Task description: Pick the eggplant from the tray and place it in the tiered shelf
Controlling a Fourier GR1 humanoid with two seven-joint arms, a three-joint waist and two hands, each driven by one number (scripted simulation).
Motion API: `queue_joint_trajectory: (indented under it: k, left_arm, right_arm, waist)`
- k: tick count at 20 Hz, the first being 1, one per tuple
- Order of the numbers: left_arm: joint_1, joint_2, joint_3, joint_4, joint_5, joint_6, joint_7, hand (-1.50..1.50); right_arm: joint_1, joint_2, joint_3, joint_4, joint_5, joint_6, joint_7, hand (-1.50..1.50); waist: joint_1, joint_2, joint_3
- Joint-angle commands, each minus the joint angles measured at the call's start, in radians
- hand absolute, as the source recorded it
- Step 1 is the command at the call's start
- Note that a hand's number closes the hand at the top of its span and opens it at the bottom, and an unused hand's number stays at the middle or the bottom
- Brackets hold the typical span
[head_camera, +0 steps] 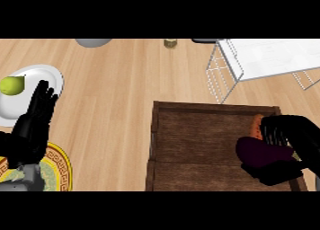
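A dark purple eggplant [264,152] lies at the right side of the brown wooden tray [189,134]. My right hand [296,143] is curled round it, fingers over its top and thumb below, and hides part of it. An orange object [256,126] shows just behind the fingers. The white wire tiered shelf [268,63] stands at the upper right, beyond the tray. At the left, my left hand [31,128] rests open with fingers pointing up.
A white plate [37,76] with a green pear [11,85] sits at the far left. A yellow patterned plate [56,168] lies under my left forearm. A grey bowl [93,42] and a small jar [170,43] stand at the back edge.
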Motion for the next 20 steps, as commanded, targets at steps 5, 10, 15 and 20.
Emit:
queue_joint_trajectory:
  k: [5,10,15,20]
  left_arm:
    - [-0.032,0.008,0.017,0.032,-0.006,-0.008,-0.011,0.00]
    - [-0.029,0.002,0.021,-0.016,0.008,-0.019,0.033,0.00]
    - [-0.033,0.008,0.043,0.042,0.005,-0.064,-0.014,0.00]
    - [-0.075,-0.015,0.029,0.038,-0.028,-0.039,0.032,0.00]
  right_arm:
    - [-0.114,0.047,-0.263,-0.279,-0.196,0.009,0.311,1.50]
    - [-0.151,-0.106,-0.465,-0.226,-0.268,0.093,0.287,1.50]
    - [-0.327,-0.097,-0.431,-0.103,-0.237,0.056,0.375,1.50]
    - [-0.348,-0.106,-0.457,0.083,-0.176,-0.010,0.216,1.50]
  waist:
    - [0.001,0.002,0.000]
    - [0.016,0.004,0.002]
    - [0.025,0.007,0.001]
    - [0.024,0.008,0.002]
